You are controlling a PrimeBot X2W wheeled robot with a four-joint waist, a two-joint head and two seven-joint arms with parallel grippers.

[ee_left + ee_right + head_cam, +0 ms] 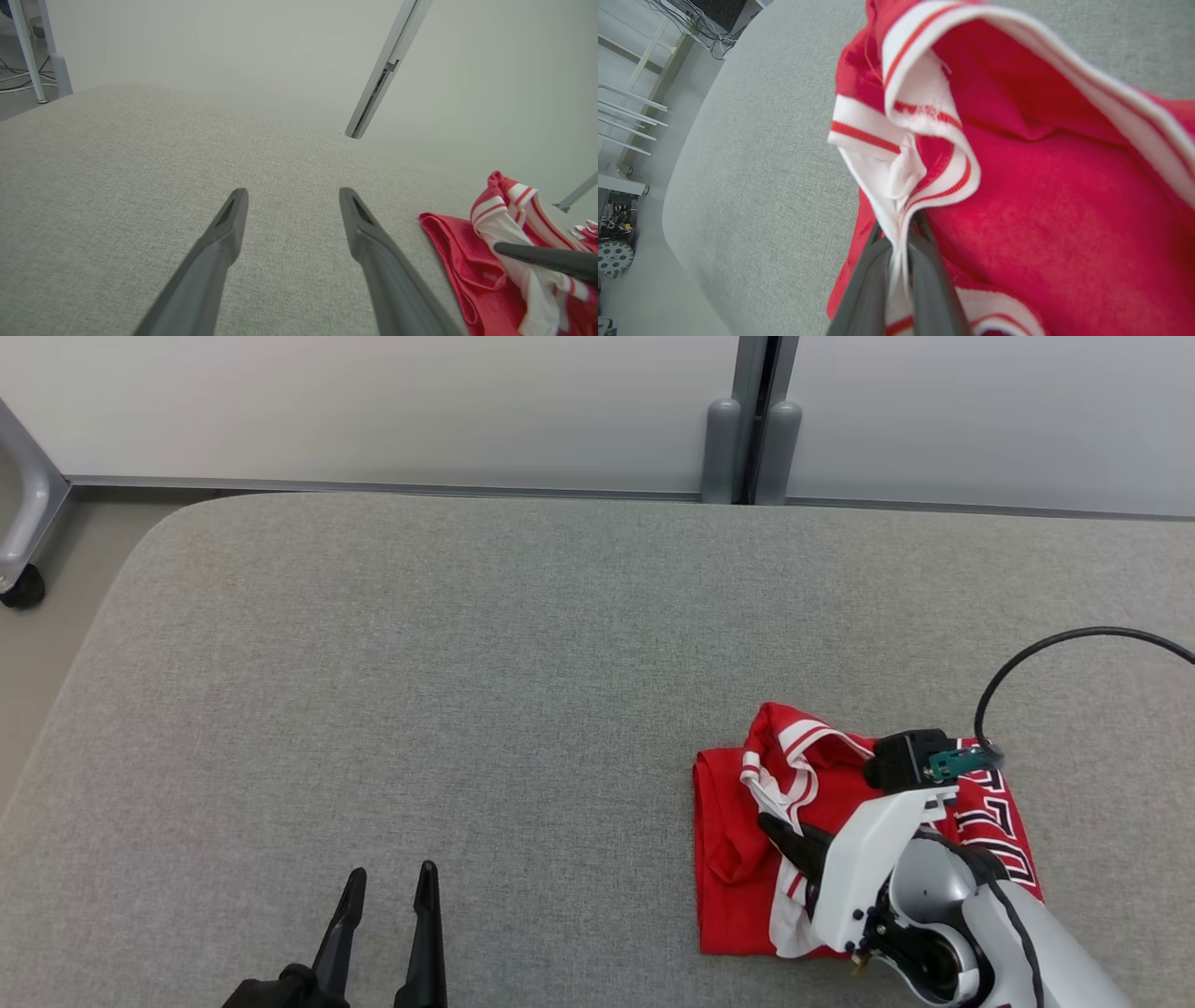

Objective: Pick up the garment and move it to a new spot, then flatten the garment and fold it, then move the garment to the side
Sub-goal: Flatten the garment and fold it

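Right gripper (900, 228) clamps white trim of the garment (724, 877) at four o'clock on the table (467, 663); left gripper (392, 874) gapes idle. Apparently an adjustment: release next.

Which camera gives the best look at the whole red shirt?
The head view: the garment lies there almost whole, the right arm covering part. The left wrist view catches one edge; the right wrist view is a close-up of white trim pinched in the right gripper.

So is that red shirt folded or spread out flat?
Folded, loosely: the red garment lies in a compact layered bundle, its striped trim pinched by the right fingers.
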